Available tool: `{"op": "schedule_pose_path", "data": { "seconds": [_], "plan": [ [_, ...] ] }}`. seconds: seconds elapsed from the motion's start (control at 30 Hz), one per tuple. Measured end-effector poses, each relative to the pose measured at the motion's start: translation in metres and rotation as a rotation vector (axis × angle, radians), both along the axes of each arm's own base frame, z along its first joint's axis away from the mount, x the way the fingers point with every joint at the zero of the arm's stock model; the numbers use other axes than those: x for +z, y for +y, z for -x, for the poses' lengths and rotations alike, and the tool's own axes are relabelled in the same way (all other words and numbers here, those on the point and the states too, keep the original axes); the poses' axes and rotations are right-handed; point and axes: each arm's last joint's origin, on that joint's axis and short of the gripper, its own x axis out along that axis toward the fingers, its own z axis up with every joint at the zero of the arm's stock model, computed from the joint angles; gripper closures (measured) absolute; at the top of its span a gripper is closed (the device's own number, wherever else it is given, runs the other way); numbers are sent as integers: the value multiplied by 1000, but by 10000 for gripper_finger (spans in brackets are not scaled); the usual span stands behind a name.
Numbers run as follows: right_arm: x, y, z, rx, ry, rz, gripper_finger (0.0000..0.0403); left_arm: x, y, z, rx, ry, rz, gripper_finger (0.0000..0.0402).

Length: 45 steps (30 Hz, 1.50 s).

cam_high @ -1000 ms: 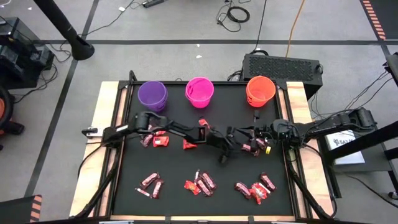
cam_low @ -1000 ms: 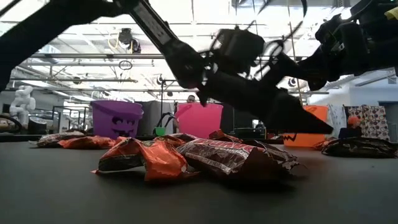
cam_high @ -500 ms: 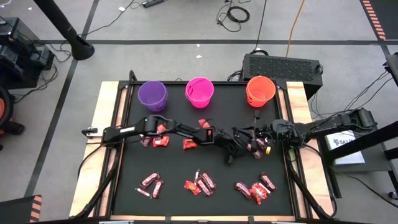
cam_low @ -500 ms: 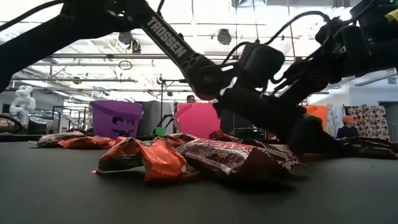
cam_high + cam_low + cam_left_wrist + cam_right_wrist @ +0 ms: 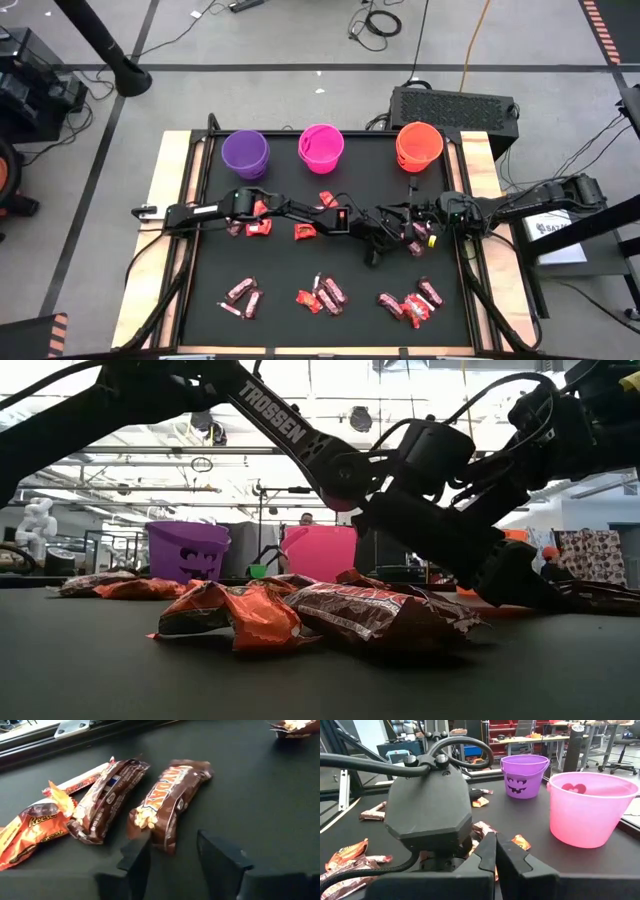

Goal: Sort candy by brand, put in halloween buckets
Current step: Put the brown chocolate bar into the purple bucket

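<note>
From above, the left gripper [image 5: 372, 250] reaches low over the black table [image 5: 280, 270] right of centre, well short of the round purple [image 5: 245, 153], magenta [image 5: 321, 147] and orange [image 5: 418, 145] plastic buckets, while the right gripper [image 5: 412, 222] waits beside it. The left wrist view shows its fingers parted and empty just short of a brown crinkled-wrapper candy bar [image 5: 167, 800], whose long axis runs away from the gripper at a slant. In the right wrist view the fingers meet on nothing; a skewed pinch may nudge the bar aside.

In the low view the left arm [image 5: 420, 500] hides most of the orange bucket [image 5: 512, 536]. The left wrist view cuts off a candy [image 5: 295, 726] at its edge. From above, wrapper brands are too small to read.
</note>
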Motion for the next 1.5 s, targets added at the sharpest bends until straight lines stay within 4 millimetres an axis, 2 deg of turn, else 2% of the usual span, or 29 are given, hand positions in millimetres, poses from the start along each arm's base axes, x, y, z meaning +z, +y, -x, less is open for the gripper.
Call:
{"op": "schedule_pose_path", "data": {
  "seconds": [0.27,0.33,0.6,0.83,1.0,1.23,1.37,1.5],
  "plan": [
    [0,0,0,-1,0,0,403,-1,-2,0,-11,-2,2,371],
    [0,0,0,-1,0,0,403,-1,-1,0,-10,-9,2,393],
    [0,0,0,-1,1,0,403,-1,0,0,3,-14,-4,397],
    [0,0,0,-1,1,0,403,8,2,2,15,19,-11,394],
    [0,0,0,-1,1,0,403,10,1,2,9,20,-25,352],
    [1,0,0,-6,-15,0,403,13,-5,1,-22,-20,-58,233],
    [6,-4,1,-127,-59,20,403,18,-13,-1,-33,-85,-46,171],
    [10,-6,4,-207,-81,40,403,19,-18,-3,-21,-128,-5,142]
  ]
}}
